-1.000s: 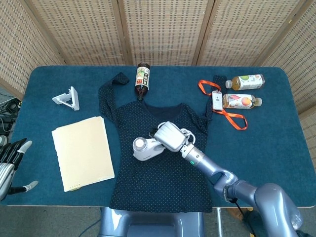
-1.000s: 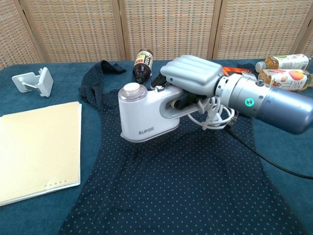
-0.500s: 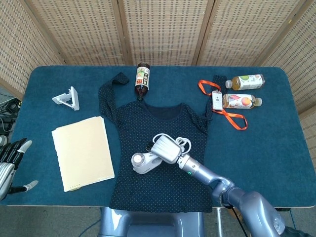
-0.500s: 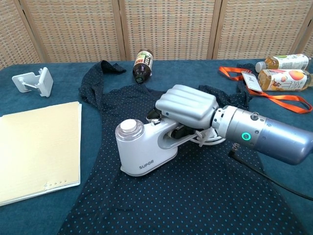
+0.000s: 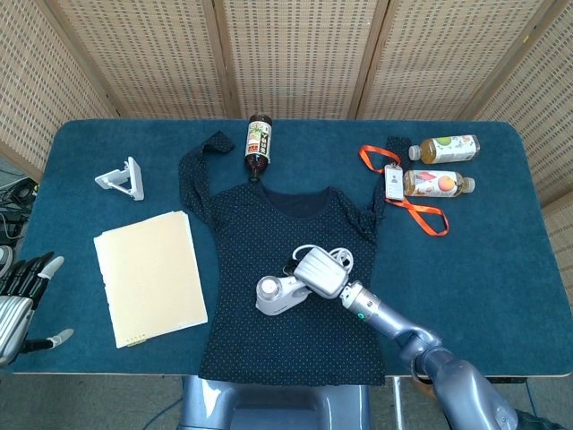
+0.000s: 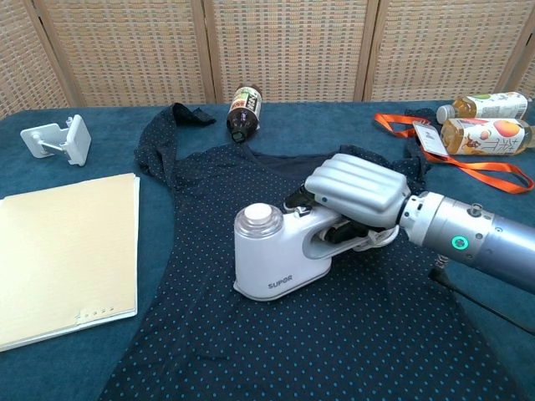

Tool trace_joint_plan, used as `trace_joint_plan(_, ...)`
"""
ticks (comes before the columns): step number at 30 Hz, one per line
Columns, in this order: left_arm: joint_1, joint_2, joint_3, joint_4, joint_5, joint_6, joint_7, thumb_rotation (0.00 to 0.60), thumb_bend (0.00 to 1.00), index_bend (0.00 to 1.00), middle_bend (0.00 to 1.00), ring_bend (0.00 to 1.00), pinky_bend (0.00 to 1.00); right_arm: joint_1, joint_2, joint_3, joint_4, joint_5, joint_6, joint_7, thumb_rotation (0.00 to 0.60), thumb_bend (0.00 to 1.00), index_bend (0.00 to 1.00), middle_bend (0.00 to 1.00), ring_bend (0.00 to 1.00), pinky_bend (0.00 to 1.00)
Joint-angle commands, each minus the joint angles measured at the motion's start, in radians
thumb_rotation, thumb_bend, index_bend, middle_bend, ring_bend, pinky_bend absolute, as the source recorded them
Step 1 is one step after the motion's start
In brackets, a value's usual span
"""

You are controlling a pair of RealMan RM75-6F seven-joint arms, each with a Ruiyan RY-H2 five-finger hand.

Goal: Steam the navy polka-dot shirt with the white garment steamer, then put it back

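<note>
Chest view: my right hand (image 6: 358, 195) has its fingers wrapped over the handle of the steamer (image 6: 280, 251) and grips it firmly. Steamer sits base-down on the shirt (image 6: 209, 276), about mid-body, below the neckline. Shirt lies flat on the table (image 5: 501, 260), sleeves spread toward the back edge either side of the brown bottle (image 5: 259, 141) at its collar. Cord (image 5: 329, 256) is bunched just behind the steamer on the shirt.

Step in hand, as I judge it: the steaming pass itself, base in contact with the fabric. Next move calls for sliding the steamer on toward the unsteamed lower hem or right side while keeping it flat, with the cord kept from snagging; put-back is not yet due.

Change from half a second ago: steamer has shifted to the right across the shirt and sits more level; a second ago it was tilted and lifted nearer the left side.

Left hand (image 5: 22, 296) rests off the table's left edge, away from the shirt, fingers spread, holding nothing.
</note>
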Motion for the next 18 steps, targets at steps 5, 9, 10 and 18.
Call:
trace_joint_plan(5,0.003,-0.002,0.003,0.001,0.007,0.005,0.005,0.6,0.0,0.0,0.0,0.0,0.0,-0.049,0.016,-0.018,0.093,0.0,0.055,0.078,0.6,0.82,0.87,0.73,0.8,1.0)
trace_joint_plan(9,0.004,-0.004,0.006,0.0,0.016,0.008,0.008,0.6,0.0,0.0,0.0,0.0,0.0,-0.076,0.028,-0.024,0.142,0.003,0.073,0.112,0.6,0.82,0.87,0.73,0.8,1.0)
trace_joint_plan(10,0.004,-0.004,0.007,0.0,0.017,0.008,0.008,0.6,0.0,0.0,0.0,0.0,0.0,-0.08,0.029,-0.024,0.147,0.004,0.074,0.116,0.6,0.82,0.87,0.73,0.8,1.0)
trace_joint_plan(18,0.005,-0.006,0.01,-0.004,0.028,0.012,0.016,0.6,0.0,0.0,0.0,0.0,0.0,-0.122,0.057,-0.022,0.217,0.023,0.052,0.142,0.6,0.81,0.87,0.73,0.8,1.0)
